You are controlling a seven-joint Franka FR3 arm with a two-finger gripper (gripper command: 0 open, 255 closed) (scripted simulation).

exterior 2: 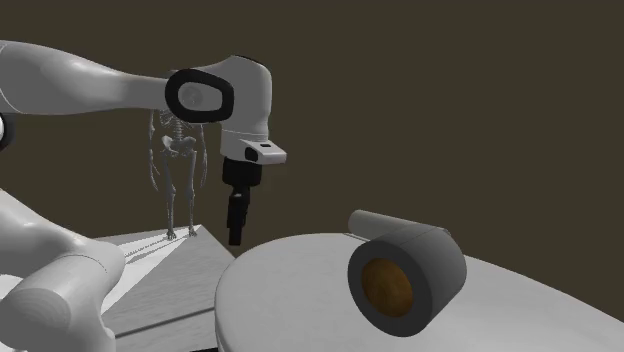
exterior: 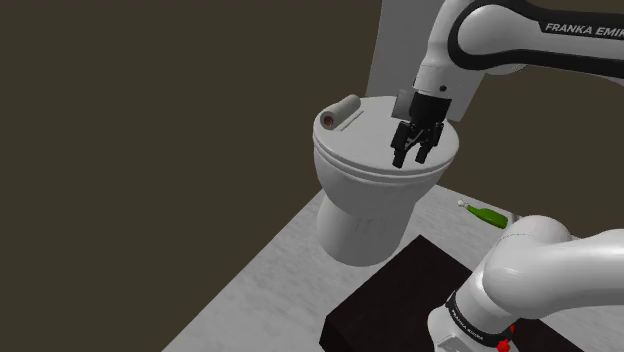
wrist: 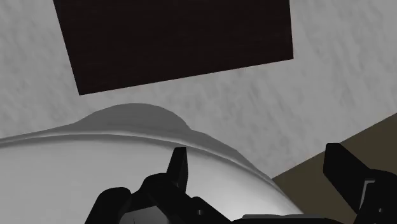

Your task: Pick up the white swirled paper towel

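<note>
1. Paper towel roll (exterior: 338,113) lies on its side on the toilet lid (exterior: 370,160), at 10 o'clock in the shoulder view
2. Jaws apart, empty, above the lid's 5 o'clock
3. Probably light, soft, apt to roll; pinch across its middle

The white arm (exterior: 560,262) has dark joint bands (exterior: 462,32), pale FRANKA lettering (exterior: 566,28), small red marks (exterior: 508,340) near its base, and a black gripper (exterior: 413,160).

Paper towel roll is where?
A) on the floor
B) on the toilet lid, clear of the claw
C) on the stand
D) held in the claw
B: the roll lies on the toilet lid, apart from the open claw.
</note>
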